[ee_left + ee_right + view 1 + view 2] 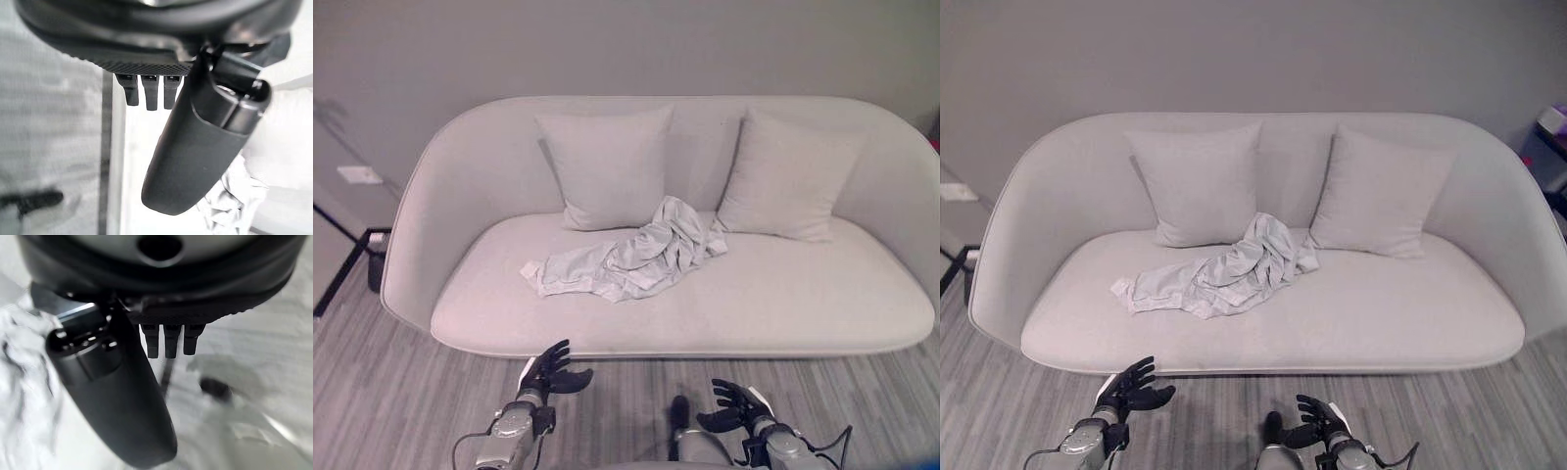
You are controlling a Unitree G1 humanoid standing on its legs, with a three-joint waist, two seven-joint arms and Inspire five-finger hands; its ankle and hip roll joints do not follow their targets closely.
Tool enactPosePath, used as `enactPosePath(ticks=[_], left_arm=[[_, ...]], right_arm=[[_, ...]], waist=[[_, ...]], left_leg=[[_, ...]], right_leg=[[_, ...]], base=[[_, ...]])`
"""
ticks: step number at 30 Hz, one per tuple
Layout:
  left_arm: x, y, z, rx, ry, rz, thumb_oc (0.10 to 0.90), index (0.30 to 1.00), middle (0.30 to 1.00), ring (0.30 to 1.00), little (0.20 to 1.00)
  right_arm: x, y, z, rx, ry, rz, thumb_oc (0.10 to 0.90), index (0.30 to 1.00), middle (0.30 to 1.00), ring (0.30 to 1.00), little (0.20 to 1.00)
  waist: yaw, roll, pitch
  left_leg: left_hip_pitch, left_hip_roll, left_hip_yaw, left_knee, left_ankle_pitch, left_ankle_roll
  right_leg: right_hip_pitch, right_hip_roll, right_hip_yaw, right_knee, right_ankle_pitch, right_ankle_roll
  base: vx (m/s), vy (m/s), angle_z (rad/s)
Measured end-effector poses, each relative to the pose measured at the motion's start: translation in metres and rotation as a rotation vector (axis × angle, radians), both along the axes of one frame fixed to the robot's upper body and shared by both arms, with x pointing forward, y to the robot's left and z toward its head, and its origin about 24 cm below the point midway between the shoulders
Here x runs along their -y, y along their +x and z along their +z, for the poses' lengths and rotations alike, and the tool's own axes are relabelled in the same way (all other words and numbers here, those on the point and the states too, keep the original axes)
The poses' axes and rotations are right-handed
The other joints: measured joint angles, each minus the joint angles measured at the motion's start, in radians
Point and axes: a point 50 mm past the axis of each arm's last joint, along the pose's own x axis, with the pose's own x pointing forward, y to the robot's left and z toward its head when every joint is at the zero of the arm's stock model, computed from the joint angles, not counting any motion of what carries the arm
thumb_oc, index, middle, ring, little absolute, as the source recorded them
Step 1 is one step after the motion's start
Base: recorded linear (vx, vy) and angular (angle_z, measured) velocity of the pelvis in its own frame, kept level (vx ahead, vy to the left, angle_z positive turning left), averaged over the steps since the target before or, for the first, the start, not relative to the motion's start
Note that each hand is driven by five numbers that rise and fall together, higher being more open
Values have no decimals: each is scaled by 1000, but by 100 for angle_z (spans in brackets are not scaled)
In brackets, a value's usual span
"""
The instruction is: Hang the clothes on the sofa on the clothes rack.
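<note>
Two cushions (607,166) (783,176) leaned on the sofa (460,294) at frame centre, where we saw the crumpled garment (631,257). Bottom of the right eye view: left hand (1126,395) and right hand (1317,423), fingers loose, empty. Wrist views agreed.

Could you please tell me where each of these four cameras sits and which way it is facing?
Left eye view: on the head, looking down at the sofa with the crumpled garment and two cushions; left hand and right hand low in front.
Right eye view: same head, slightly to the side, same scene.
Left wrist view: on the left wrist, along its thumb towards the garment.
Right wrist view: on the right wrist, along its thumb over pale fabric.
Shared: both eye views show sofa, garment and both open hands.
</note>
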Motion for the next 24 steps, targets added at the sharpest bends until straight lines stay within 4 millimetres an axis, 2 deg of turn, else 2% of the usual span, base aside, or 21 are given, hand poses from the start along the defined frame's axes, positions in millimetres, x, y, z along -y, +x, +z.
enactPosePath(ticks=[1, 2, 3, 4, 5, 6, 8, 11, 13, 14, 16, 18, 19, 21, 22, 24], left_arm=[[1, -1, -1, -6, -3, -7, 800, 900, 900, 900, 900], [3, -1, 1, -5, -8, -11, 800, 900, 900, 900, 900], [6, 3, 6, 21, -16, -16, 800, 900, 900, 900, 900], [8, 9, 11, 55, -23, -25, 800, 900, 900, 900, 900], [10, 14, 17, 89, -28, -32, 800, 900, 900, 900, 900], [12, 20, 25, 130, -34, -37, 800, 900, 900, 900, 900], [12, 26, 29, 154, -31, -41, 800, 900, 900, 900, 900], [13, 35, 39, 202, -35, -55, 800, 900, 900, 900, 900], [14, 35, 43, 224, -32, -62, 800, 900, 900, 900, 900], [11, 38, 45, 231, -22, -67, 800, 900, 900, 900, 900], [5, 45, 54, 273, -6, -64, 800, 900, 900, 900, 900], [-1, 50, 62, 304, 22, -79, 800, 900, 900, 900, 900], [-5, 54, 66, 317, 51, -96, 800, 900, 900, 900, 900], [-10, 58, 70, 329, 94, -118, 800, 900, 900, 900, 900], [-15, 61, 74, 340, 107, -112, 800, 900, 900, 900, 900], [-20, 69, 81, 365, 129, -102, 800, 900, 900, 900, 900]], right_arm=[[3, 6, 3, 15, -21, 1, 800, 900, 900, 900, 900], [7, 13, 8, 36, -38, 4, 800, 900, 900, 900, 900], [14, 16, 12, 56, -57, -2, 800, 900, 900, 900, 900], [21, 20, 17, 74, -83, -3, 800, 900, 900, 900, 900], [27, 23, 21, 86, -105, -6, 800, 900, 900, 900, 900], [33, 25, 26, 102, -125, -3, 800, 900, 900, 900, 900], [38, 26, 28, 110, -142, -10, 800, 900, 900, 900, 900], [43, 21, 34, 136, -153, -20, 800, 900, 900, 900, 900], [50, 26, 44, 175, -171, -19, 800, 900, 900, 900, 900], [51, 31, 49, 205, -172, -29, 800, 900, 900, 900, 900], [49, 40, 60, 266, -171, -11, 800, 900, 900, 900, 900], [46, 51, 70, 315, -182, 21, 800, 900, 900, 900, 900], [45, 58, 78, 351, -196, 39, 800, 900, 900, 900, 900], [45, 63, 85, 385, -195, 39, 800, 900, 900, 900, 900], [44, 67, 90, 411, -196, 48, 800, 900, 900, 900, 900], [44, 77, 103, 462, -210, 69, 800, 900, 900, 900, 900]], waist=[[9, -19, 13], [8, -30, 22], [9, -36, 29], [3, -28, 35], [-2, -19, 36], [0, -2, 42], [-2, 25, 36], [-21, 67, 17], [-31, 104, -1], [-34, 115, -4], [-33, 101, 1], [-32, 97, 6], [-30, 99, 15], [-29, 85, 16], [-25, 74, 18], [-12, 70, 24]], left_leg=[[-51, -3, 2, 83, -5, -10], [-70, -9, 37, 59, -54, -11], [-61, -26, 86, -83, -71, -9], [-66, -36, 124, -209, -60, -7], [-46, -50, 163, -397, -39, -6], [-30, -64, 160, -557, 11, -6], [-40, -63, 146, -603, 72, -9], [-1, -72, 145, -638, 122, 19], [56, -77, 168, -668, 141, 46], [65, -85, 180, -669, 122, 54], [75, -113, 198, -668, 105, 75], [77, -122, 214, -668, 92, 90], [89, -123, 219, -668, 80, 106], [106, -140, 219, -668, 67, 112], [106, -153, 213, -669, 55, 117], [82, -167, 212, -669, 51, 129]], right_leg=[[33, 11, 1, -18, -7, -26], [65, 19, 7, -48, -14, -35], [80, 22, 4, -53, -18, -41], [91, 34, -5, -57, -30, -52], [102, 49, -3, -58, -46, -48], [117, 69, 0, -56, -50, -57], [142, 98, 4, -53, -65, -63], [174, 127, 13, -58, -104, -55], [175, 143, 55, -53, -116, -39], [178, 135, 63, -52, -118, -30], [171, 104, 84, -35, -128, -6], [132, 89, 92, 37, -153, 21], [95, 75, 92, 131, -191, 47], [69, 44, 94, 209, -241, 75], [54, 20, 86, 227, -265, 69], [20, -52, 88, 179, -248, 93]], base=[[276, -157, -2], [281, -61, -13], [216, 22, -8], [227, 35, -6], [236, 39, -14], [156, 12, -20], [228, 54, -30], [275, 153, -16], [227, 182, -38], [175, 229, -43], [80, 168, -32], [44, 53, -20], [43, -13, -6], [39, -61, 0], [43, -109, -3], [95, -115, 2]])
